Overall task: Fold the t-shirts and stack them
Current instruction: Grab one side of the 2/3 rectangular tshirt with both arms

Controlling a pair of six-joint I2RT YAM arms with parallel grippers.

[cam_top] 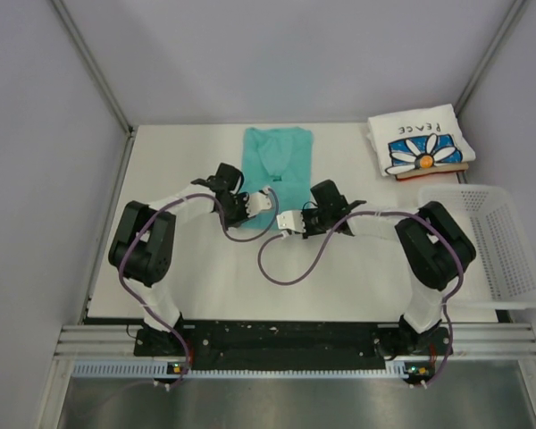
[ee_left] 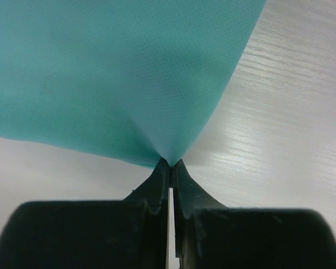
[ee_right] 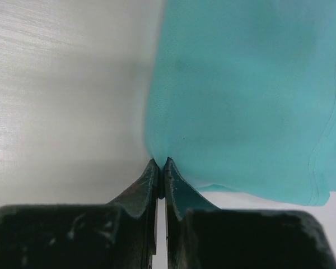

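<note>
Both the left tool [ee_left: 171, 163] and right tool [ee_right: 161, 162] clamp near corners of the plain teal-green cloth t-shirt [cam_top: 277, 154]; fold starting, I judge an even lift rearward comes next.

The white table [cam_top: 214, 286] carried a teal shirt [cam_top: 281, 154] with its sides folded in near the middle of its far edge. A folded white shirt [cam_top: 420, 143] with a daisy print sat at the far right corner. A white mesh basket [cam_top: 500, 250] rested along the right side.
</note>
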